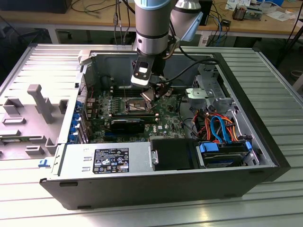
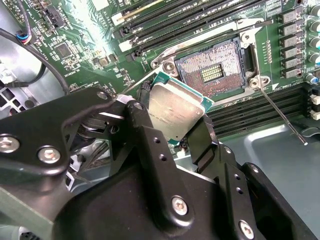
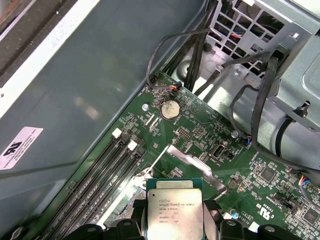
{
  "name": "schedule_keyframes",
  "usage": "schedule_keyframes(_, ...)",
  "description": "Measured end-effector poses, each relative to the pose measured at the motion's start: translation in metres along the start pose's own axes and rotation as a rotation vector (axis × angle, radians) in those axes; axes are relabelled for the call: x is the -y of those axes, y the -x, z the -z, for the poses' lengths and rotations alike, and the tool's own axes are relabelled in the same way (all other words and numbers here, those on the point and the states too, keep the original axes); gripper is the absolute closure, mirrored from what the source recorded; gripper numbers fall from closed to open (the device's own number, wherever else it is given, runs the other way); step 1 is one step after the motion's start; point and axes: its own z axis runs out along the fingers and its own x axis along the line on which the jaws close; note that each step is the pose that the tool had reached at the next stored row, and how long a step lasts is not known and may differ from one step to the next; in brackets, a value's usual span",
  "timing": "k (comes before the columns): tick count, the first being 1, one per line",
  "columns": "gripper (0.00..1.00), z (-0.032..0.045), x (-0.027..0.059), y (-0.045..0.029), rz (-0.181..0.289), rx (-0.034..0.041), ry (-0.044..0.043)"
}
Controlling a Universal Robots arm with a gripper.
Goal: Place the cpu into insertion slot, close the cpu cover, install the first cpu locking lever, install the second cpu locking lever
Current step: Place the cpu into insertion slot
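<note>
Ribbed silver-grey metal tabletop point(image 1: 265, 189) across the whole foreground of the exterior view, slats catching a soft pale sheen near the front edge, the light diffuse. Behind it, a long light-brown wooden workbench point(image 1: 47, 20) on a white frame, strewn with loose dark and green cables point(image 1: 94, 7) — plus small pale clutter point(image 1: 246, 9) toward the exterior view's right. Beneath the bench, dim shadow point(image 1: 19, 38), perhaps dark floor.

The small flat square metal-topped cpu point(image 2: 176, 107) sits clamped in the black metal pincer point(image 2: 174, 129); the square metal-rimmed insertion slot point(image 2: 212, 70) lies just beyond its tips, long black memory slots point(image 2: 165, 22) farther beyond.
</note>
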Motion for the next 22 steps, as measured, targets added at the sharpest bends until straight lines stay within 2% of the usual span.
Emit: schedule_keyframes(22, 0.46, -0.0007, 0.0000, 0.0000, -0.026, 0.0021, 0.0005)
